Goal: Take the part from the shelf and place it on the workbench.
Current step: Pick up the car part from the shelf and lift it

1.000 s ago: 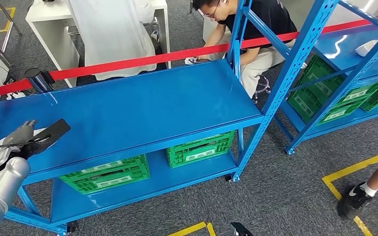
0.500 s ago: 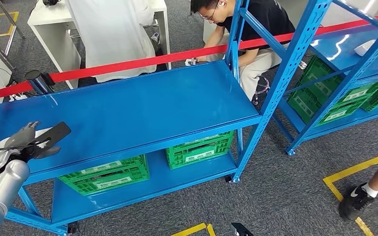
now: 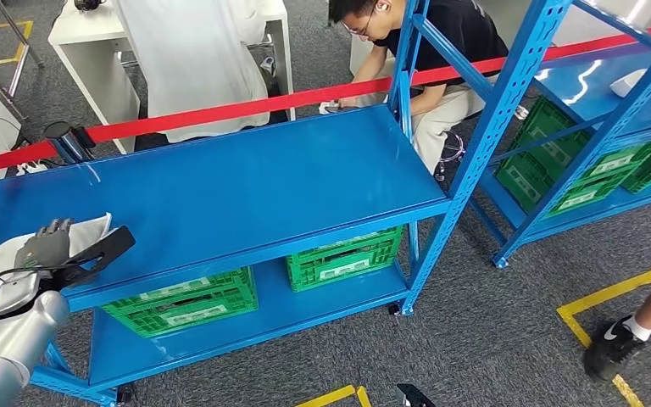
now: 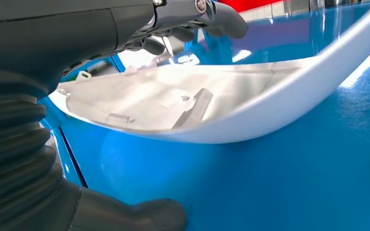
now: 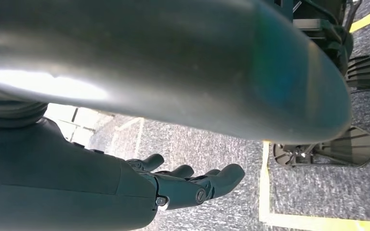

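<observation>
So the part (image 3: 17, 246) is a thin white plastic shell, curved like a shallow tray, with little moulded ribs and tabs on the inside face. It's lying on the glossy blue metal shelf (image 3: 246, 186) way over at about 8 o'clock in the head view, right at the front left corner. The left hand (image 3: 55, 254) is on top of it, dark fingers (image 4: 221, 19) held out nearly straight above it and the thick grey thumb (image 4: 144, 216) underneath on the shelf side, but the hand is still open, with clear gaps to the part, and doesn't grip its edge yet. The left wrist view gives you the ribs and the hollow inside, which the head view doesn't. Right hand (image 5: 183, 185) hangs over grey carpet with yellow floor tape (image 5: 265, 192), fingers loosely apart, holding nothing. Green slatted crates (image 3: 347, 254) sit on the lower shelf.
</observation>
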Robot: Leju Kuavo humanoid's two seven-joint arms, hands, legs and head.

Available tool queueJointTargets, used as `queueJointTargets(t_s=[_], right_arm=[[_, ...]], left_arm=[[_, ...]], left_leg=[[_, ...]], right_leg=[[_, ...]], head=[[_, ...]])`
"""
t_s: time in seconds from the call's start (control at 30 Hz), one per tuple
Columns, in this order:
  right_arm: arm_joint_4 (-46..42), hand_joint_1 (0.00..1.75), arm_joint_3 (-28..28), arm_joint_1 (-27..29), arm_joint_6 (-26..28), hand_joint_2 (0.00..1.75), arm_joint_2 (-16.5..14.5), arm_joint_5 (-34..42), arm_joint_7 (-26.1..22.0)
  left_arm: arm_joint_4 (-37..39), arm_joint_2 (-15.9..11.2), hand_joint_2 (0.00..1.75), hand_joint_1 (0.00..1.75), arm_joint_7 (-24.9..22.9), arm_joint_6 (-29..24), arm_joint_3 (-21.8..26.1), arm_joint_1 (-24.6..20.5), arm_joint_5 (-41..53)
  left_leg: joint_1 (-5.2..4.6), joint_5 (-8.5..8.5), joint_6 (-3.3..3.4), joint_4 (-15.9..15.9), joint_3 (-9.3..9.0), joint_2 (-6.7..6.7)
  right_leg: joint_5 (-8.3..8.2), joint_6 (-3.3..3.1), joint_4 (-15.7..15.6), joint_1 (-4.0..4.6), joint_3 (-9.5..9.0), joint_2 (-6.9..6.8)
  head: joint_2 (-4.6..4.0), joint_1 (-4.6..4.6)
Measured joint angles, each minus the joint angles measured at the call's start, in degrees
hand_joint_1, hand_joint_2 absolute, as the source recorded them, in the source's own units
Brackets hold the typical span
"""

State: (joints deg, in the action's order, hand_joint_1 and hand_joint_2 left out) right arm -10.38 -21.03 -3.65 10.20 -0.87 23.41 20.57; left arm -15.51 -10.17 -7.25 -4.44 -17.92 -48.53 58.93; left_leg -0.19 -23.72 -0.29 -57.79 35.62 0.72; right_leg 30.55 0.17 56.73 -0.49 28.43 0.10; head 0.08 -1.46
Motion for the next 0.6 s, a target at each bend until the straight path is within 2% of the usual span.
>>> queueJointTargets(t_s=[0.03, 0.07, 0.23, 0.6], right_arm=[[0.0, 0.0, -0.15, -0.05, -0.04, 0.0, 0.0, -0.02, 0.0], [0.0, 0.0, -0.32, -0.08, -0.1, 0.0, 0.0, -0.02, 0.0], [0.0, 0.0, -0.61, -0.08, -0.68, 0.0, 0.0, 0.05, 0.0], [0.0, 0.0, -0.63, 0.34, -0.64, 0.0, 0.02, 0.38, 0.0]], left_arm=[[0.01, 0.22, 1.75, 1.5, -0.69, -1.01, -0.47, 0.53, 0.48], [0.02, 0.5, 1.75, 1.75, -1.32, -2.15, -0.9, 1.09, 0.96], [0.16, 1.48, 1.75, 1.75, -1.67, -6.64, -2.14, 3.63, 1.93], [0.43, 2.53, 1.75, 1.75, 0.85, -10.5, -2.25, 5.05, 1.87]], left_leg=[[-0.01, -0.04, -0.01, 0.0, -0.11, 0.0], [-0.01, -0.07, -0.01, 0.0, -0.23, 0.0], [-0.02, -0.13, -0.01, 0.02, -0.55, 0.0], [0.0, -0.14, -0.05, 0.05, -0.68, -0.02]], right_leg=[[0.03, 0.01, -0.01, -0.01, -0.11, 0.0], [0.07, 0.02, -0.01, -0.02, -0.22, 0.0], [0.17, 0.03, -0.02, -0.01, -0.54, -0.03], [0.19, 0.01, -0.01, 0.0, -0.63, -0.01]], head=[[0.0, 0.01], [0.0, 0.0], [0.0, -0.01], [-0.01, -0.01]])
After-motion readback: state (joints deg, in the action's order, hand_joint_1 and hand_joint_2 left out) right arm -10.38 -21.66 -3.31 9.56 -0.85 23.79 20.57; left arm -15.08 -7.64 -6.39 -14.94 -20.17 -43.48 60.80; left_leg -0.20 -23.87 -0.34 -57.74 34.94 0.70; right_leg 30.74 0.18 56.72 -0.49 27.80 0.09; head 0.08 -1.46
